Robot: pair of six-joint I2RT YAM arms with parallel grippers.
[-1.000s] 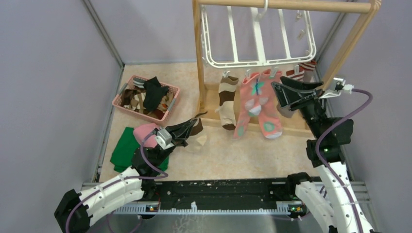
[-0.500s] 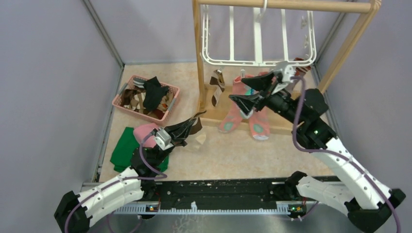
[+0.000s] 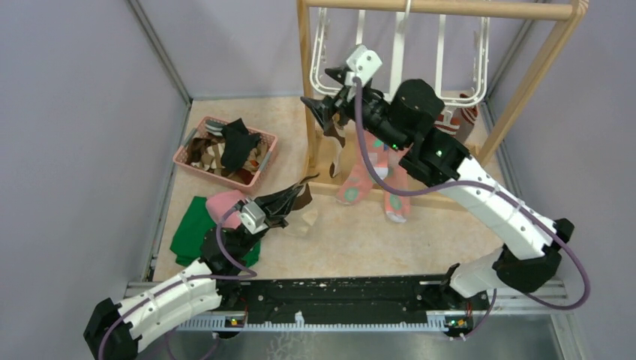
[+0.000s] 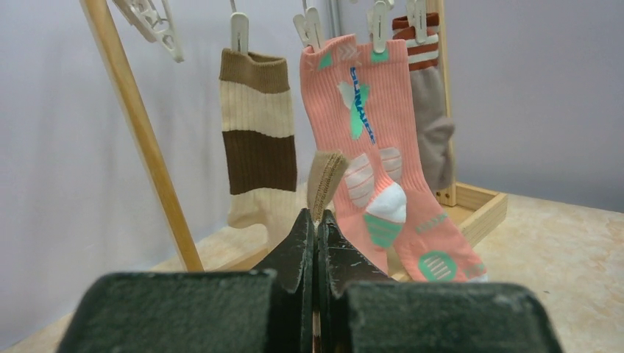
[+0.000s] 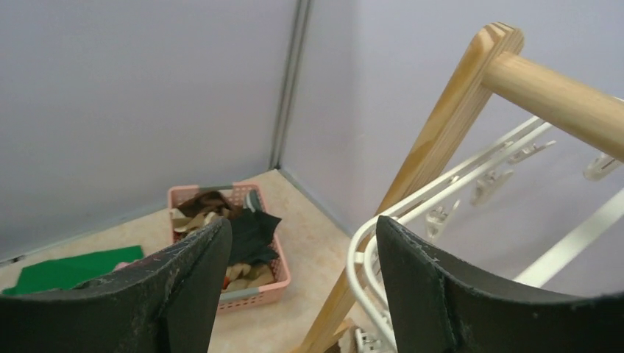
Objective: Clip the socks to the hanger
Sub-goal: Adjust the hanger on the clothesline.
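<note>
Fabric this thin should be light and limp, sagging from any pinch, so the ribbed cuff is the place to hold.

Top view: the left gripper is clamped on a loose brown-and-cream fabric sock that trails past its tips. The right gripper, jaws apart and empty, has the white plastic drying hanger just beside it. A second ago it was at the hanger's other end, and the hanger has since swung.

Left wrist view: the folded tan cuff stands just above the shut fingers. Beyond hang a clipped brown-cream striped sock, a salmon-pink patterned sock and a grey-brown red-cuffed sock.

Right wrist view: the hanger's rim lies ahead between the spread fingers, and a pink plastic basket lies lower left.
</note>
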